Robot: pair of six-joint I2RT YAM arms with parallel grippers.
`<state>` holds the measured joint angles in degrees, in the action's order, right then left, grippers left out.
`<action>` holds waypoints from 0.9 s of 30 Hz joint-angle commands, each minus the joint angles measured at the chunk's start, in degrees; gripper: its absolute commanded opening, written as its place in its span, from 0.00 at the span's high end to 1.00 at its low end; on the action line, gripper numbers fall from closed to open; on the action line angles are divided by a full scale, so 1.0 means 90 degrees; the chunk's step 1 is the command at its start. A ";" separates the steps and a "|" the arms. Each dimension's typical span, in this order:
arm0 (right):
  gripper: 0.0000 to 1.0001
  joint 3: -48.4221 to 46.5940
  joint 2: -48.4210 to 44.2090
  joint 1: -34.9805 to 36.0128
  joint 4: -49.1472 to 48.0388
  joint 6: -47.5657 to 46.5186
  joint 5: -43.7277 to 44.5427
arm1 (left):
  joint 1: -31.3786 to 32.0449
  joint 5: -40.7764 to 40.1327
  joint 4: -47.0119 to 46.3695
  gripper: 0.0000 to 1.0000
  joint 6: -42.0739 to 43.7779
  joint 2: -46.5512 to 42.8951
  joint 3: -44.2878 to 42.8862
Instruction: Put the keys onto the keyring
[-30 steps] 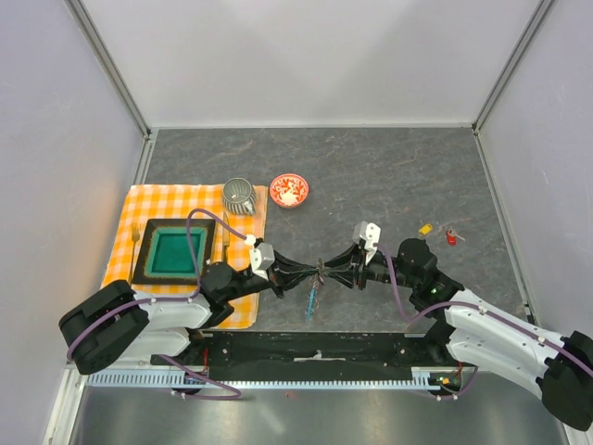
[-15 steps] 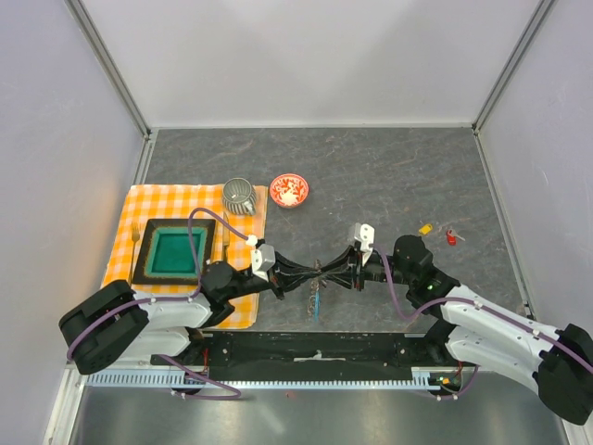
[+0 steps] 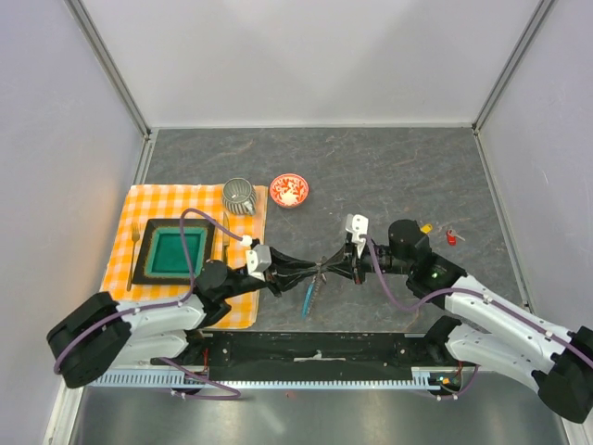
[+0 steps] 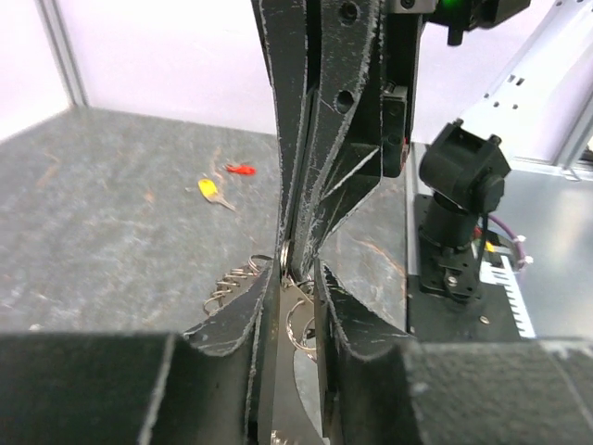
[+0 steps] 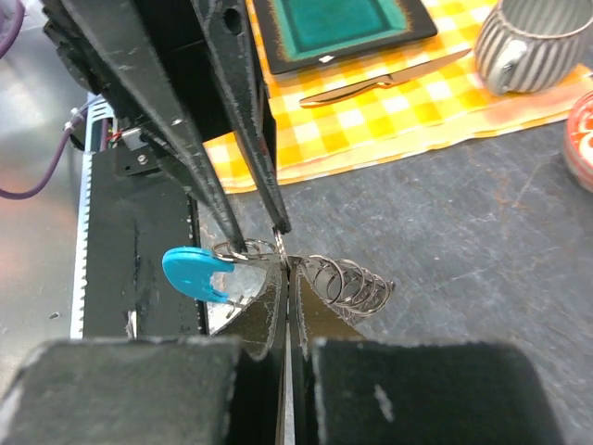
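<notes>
The keyring (image 3: 321,273) hangs between both grippers above the table's near middle, its blue tag (image 3: 309,301) dangling below. My left gripper (image 3: 315,271) is opening to let go of the ring; my right gripper (image 3: 331,270) is shut on its edge from the opposite side. In the right wrist view the ring (image 5: 246,248), blue tag (image 5: 195,271) and a bunch of small grey rings (image 5: 350,278) sit at my shut fingertips (image 5: 287,264). In the left wrist view the ring (image 4: 301,320) lies between my fingers (image 4: 298,273). The yellow key (image 3: 425,228) and red key (image 3: 451,237) lie far right.
An orange checked cloth (image 3: 153,199) at the left holds a teal plate (image 3: 173,250), a fork (image 3: 135,239) and a knife (image 3: 225,239). A ribbed metal cup (image 3: 240,195) and a red bowl (image 3: 289,190) stand behind. A black rail (image 3: 315,348) runs along the near edge.
Both grippers stay at the keyring and have risen slightly. The right wrist has swung a little left. The blue tag still hangs below.
</notes>
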<state>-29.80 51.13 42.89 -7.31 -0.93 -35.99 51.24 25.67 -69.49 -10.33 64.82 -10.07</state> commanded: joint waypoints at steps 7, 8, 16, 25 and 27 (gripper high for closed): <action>1.00 -0.2917 0.1161 0.0038 0.4130 -0.1995 0.1408 | -0.0010 -0.0655 0.2087 0.56 0.1753 -0.1264 -0.0278; 1.00 -0.3074 0.1290 0.0135 0.4577 -0.2112 0.1575 | -0.0010 -0.0665 0.2096 0.54 0.1772 -0.1245 -0.0268; 1.00 -0.3973 0.2081 0.0829 0.5480 -0.2972 0.2466 | -0.0010 -0.0577 0.2009 0.53 0.1860 -0.1128 -0.0190; 1.00 -0.4199 0.2473 0.1074 0.5510 -0.3246 0.2046 | 0.0000 -0.0070 0.1784 0.59 0.1773 -0.0728 -0.0356; 1.00 -0.4169 0.2502 0.1123 0.5500 -0.3295 0.1958 | -0.0010 0.0047 0.1784 0.59 0.1743 -0.0591 -0.0444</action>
<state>-65.34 72.82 52.01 41.76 -28.40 -16.47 51.18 23.07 -50.48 3.75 57.67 -11.94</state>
